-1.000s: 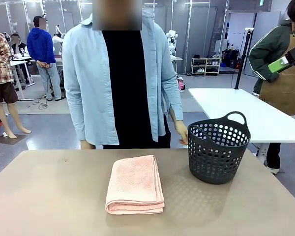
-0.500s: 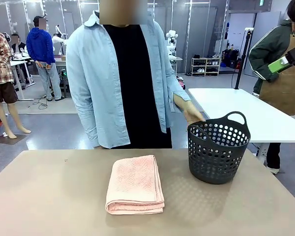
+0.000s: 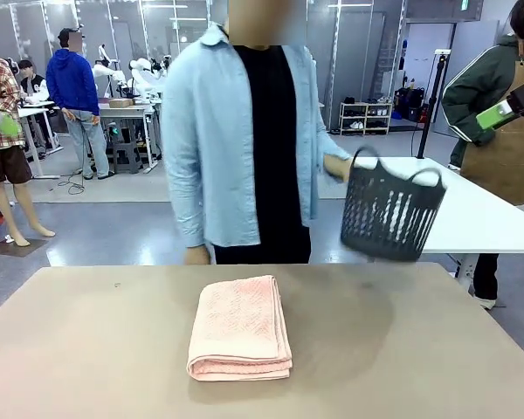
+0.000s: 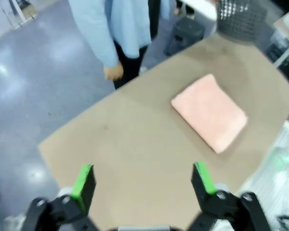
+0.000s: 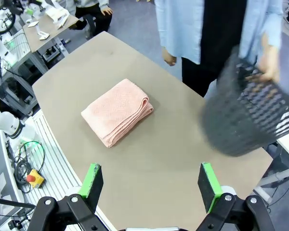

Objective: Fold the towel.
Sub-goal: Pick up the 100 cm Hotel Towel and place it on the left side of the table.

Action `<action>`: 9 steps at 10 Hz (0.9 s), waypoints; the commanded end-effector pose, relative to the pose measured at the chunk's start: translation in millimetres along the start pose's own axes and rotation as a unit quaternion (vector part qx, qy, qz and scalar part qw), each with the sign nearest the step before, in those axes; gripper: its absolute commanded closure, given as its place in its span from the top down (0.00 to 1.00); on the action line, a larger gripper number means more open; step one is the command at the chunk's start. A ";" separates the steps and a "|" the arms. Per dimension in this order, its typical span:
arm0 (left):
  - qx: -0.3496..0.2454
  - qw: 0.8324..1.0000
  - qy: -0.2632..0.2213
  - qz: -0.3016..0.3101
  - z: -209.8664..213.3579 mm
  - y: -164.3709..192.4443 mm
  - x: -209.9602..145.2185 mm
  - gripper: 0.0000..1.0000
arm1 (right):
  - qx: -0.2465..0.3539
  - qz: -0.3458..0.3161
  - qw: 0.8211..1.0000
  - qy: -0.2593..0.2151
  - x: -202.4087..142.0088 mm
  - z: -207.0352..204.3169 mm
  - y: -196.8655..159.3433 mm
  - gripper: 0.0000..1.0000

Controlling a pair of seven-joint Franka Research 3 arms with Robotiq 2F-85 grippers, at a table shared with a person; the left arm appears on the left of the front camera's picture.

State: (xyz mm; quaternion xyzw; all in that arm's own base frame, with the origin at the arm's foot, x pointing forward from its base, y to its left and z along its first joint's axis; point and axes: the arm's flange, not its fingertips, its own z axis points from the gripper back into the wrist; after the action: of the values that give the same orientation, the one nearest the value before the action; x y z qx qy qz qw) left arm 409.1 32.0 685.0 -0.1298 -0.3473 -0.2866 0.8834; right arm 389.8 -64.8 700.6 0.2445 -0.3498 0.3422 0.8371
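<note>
Pale salmon-pink terry towel (image 3: pixel 239 327) folded, lower centre of grey-brown table (image 3: pixel 87 349). Person's hand (image 3: pixel 336 166) holds dark perforated basket (image 3: pixel 391 214) aloft, right of centre. Left gripper (image 4: pixel 143 180) and right gripper (image 5: pixel 151 185): jaws spread wide, empty.

I count one towel (image 3: pixel 239 326), folded, lying near the middle of the table (image 3: pixel 87 349). I see one dark perforated basket (image 3: pixel 391 214), off the table past its far right corner, carried by one hand (image 3: pixel 336 166) of the one person (image 3: pixel 244 140) at the far edge. I have two grippers, left (image 4: pixel 143 182) and right (image 5: pixel 151 183), both spread wide.
</note>
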 end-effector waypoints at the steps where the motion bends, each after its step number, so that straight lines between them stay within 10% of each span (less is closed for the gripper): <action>1: -0.015 0.999 -0.002 0.036 -32.0 -28.6 -45.9 1.00 | -0.003 0.002 1.000 0.001 0.5 0.8 0.5 1.00; 9: -0.118 0.977 0.091 0.152 -231.8 -91.7 -123.0 1.00 | -0.003 0.002 1.000 0.001 0.5 0.8 0.5 1.00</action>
State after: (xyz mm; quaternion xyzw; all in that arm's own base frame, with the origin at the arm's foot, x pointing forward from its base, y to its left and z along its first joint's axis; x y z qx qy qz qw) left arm 395.7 -73.4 452.5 -0.2353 -0.2054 -0.2130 0.9258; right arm 389.7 -65.0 700.9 0.2445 -0.3501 0.3423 0.8370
